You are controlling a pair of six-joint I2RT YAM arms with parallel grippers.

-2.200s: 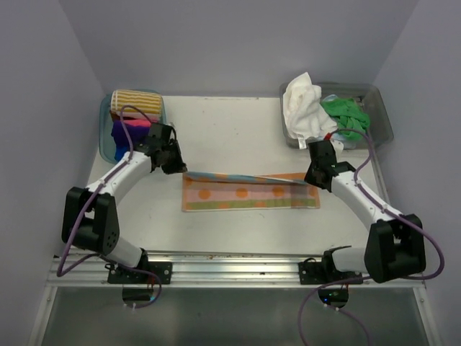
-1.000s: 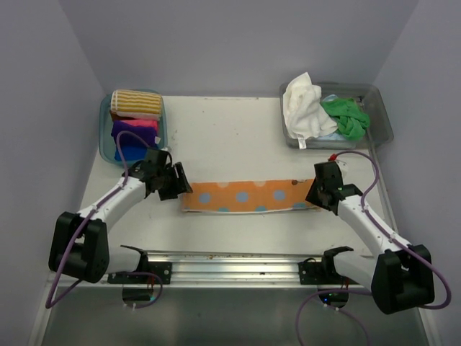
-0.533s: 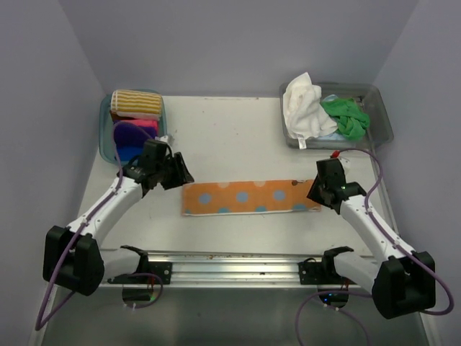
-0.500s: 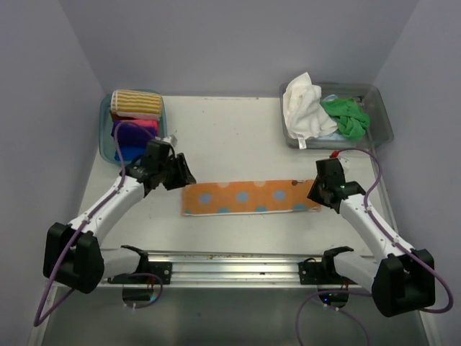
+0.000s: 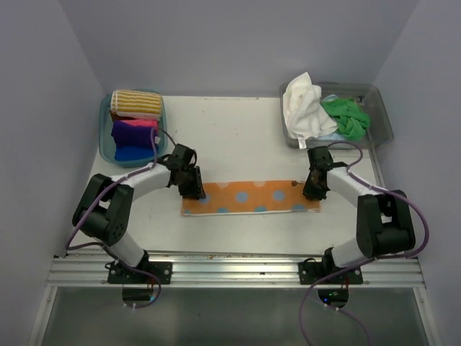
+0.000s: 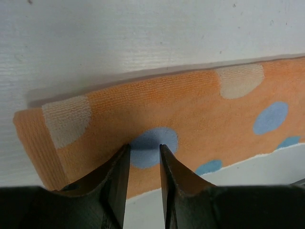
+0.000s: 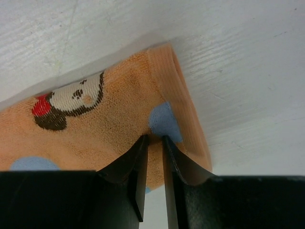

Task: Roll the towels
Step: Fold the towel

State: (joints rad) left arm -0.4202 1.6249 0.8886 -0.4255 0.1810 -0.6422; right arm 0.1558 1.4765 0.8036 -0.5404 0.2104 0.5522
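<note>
The orange towel (image 5: 248, 198) was seen flat on the surface (image 5: 238, 137), ends met by the left hand (image 6: 143, 149) and right hand (image 7: 154, 139), both nearly closed, any pinch impossible to tell, likely being squared for rolling.

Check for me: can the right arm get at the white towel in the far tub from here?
Probably yes. The white towel hangs over the near rim of the tub just beyond the right pincer, with only bare table between. Its tips rest on the orange towel, though.
</note>
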